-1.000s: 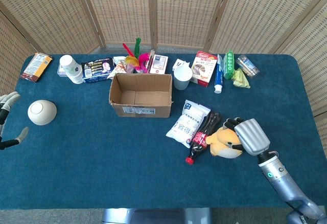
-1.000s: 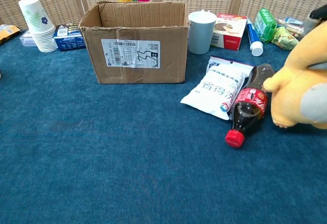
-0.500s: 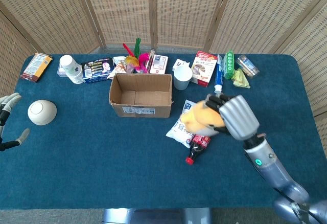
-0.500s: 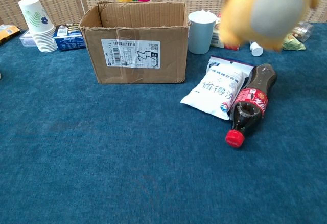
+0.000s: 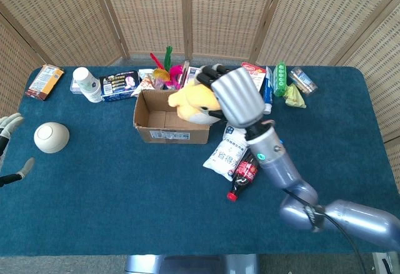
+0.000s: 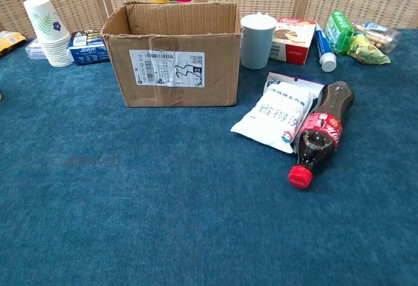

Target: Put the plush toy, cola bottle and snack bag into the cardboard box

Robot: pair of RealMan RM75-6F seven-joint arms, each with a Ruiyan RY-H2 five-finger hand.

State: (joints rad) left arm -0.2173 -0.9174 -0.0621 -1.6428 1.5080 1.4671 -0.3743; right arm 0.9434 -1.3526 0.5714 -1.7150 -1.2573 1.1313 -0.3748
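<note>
We have the plush toy (image 5: 192, 102) gripped in our right hand (image 5: 236, 96), fingers wrapped over its yellow body, held above the right half of the cardboard box (image 5: 172, 117). It looks soft and light, so we judge it will squash under the fingers rather than slip, and it should drop safely once we let go; nothing about it seems fragile. The box stands upright with its flaps open and nothing visible inside.

Just right of the box lie the snack bag (image 6: 279, 111) and the cola bottle (image 6: 319, 132), touching side by side. We expect the bag to be crinkly and puffed, best taken across its middle. The bottle looks heavier, smooth and prone to roll, so a wrap around its labelled body seems safest.

The box's rim is the edge to clear. A white cup (image 6: 257, 40) stands close behind its right corner, with clutter along the far side, so the open room lies toward the near table (image 6: 163, 221). Our left hand (image 5: 12, 146) hovers at the far left edge, fingers apart, holding nothing, near a white bowl (image 5: 50, 137).
</note>
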